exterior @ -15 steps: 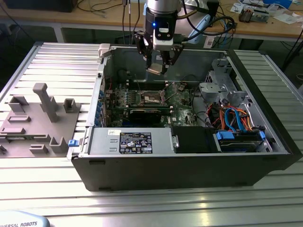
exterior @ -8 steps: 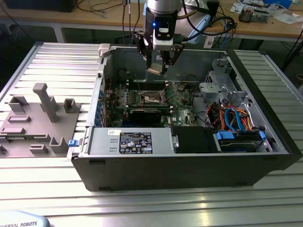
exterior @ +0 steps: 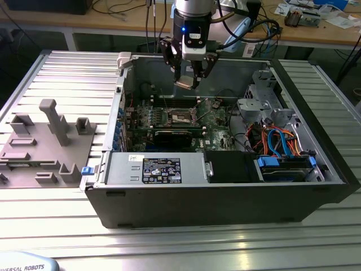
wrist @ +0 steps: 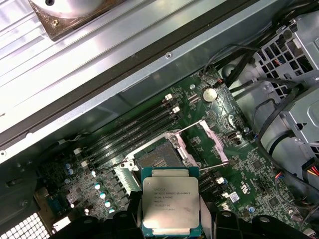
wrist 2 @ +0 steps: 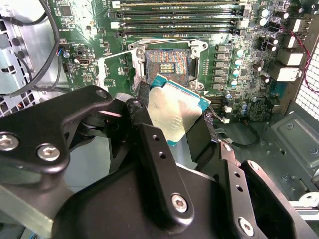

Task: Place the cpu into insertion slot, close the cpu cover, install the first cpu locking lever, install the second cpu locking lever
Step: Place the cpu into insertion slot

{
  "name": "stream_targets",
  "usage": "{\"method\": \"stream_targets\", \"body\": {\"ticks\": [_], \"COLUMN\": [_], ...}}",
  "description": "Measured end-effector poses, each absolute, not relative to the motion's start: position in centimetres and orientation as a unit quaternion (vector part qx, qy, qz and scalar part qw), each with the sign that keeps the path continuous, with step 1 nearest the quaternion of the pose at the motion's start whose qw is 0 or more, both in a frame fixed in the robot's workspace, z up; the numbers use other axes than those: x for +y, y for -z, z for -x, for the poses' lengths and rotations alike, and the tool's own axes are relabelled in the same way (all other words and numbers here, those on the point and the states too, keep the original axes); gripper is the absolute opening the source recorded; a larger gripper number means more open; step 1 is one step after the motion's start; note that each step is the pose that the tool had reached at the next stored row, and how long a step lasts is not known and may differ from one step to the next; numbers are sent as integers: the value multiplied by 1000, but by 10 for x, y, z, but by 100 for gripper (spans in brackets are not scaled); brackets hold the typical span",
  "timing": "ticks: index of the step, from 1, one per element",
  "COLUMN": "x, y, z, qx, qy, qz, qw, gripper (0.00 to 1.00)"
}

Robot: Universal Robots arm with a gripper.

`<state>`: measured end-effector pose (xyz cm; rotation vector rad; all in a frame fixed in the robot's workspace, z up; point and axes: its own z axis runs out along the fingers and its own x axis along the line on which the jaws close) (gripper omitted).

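Note:
My gripper [exterior: 186, 83] hangs over the open computer case, shut on the cpu [exterior: 185, 84]. In both wrist views the cpu [wrist 2: 174, 112] [wrist: 171, 205] is a flat silvery square on a green base, clamped by two opposite edges between the black fingers [wrist 2: 149, 139]. It is tilted and well above the board. The insertion slot [exterior: 181, 117] [wrist 2: 167, 62] [wrist: 158, 158] lies bare below it, dark with a metal rim. The cpu cover [wrist: 212, 137] stands swung open beside the slot. Thin lever wires [wrist: 213, 166] stick out free of the slot.
Long black memory slots [wrist 2: 174, 20] run next to the socket. A power supply box [exterior: 152, 169] and a drive cage with blue and orange cables [exterior: 282, 149] fill the case's near side. A grey fixture tray [exterior: 45, 141] lies outside, on the exterior view's left.

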<state>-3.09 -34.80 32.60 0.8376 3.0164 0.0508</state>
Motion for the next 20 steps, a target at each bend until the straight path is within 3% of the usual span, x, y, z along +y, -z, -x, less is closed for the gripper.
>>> {"method": "stream_targets", "body": {"ticks": [20], "x": [-348], "y": [-326], "z": [31], "qx": [960], "qy": [-16], "qz": [-279], "qw": [6], "gripper": [54]}}
